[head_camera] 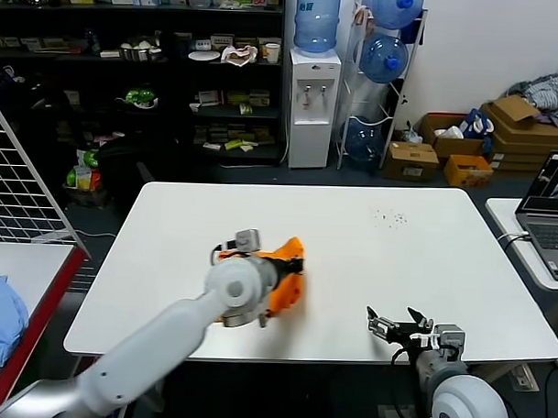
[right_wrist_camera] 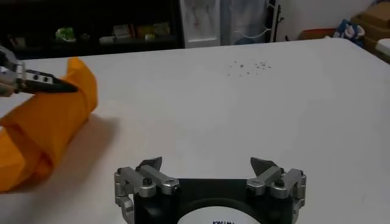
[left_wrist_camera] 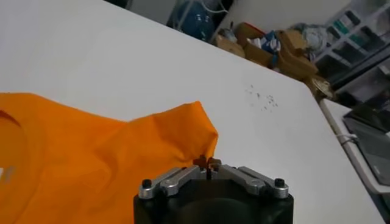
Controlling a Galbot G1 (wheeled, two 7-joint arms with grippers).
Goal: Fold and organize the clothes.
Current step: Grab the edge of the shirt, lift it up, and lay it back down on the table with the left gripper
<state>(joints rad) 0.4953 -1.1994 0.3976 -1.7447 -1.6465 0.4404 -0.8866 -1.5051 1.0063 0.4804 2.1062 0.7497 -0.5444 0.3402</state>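
Observation:
The bright orange T-shirt lies bunched on the white table, left of its middle near the front. My left gripper is shut on an edge of the shirt and holds it lifted; in the left wrist view the gripper pinches the orange fabric, and a bit of white print shows at the side. The right wrist view shows the shirt draped from the left gripper. My right gripper is open and empty above the table's front right part; it also shows in its wrist view.
A light blue cloth lies on a side table at the far left beside a wire rack. A laptop sits on a table at the right. Shelves, a water dispenser and boxes stand behind.

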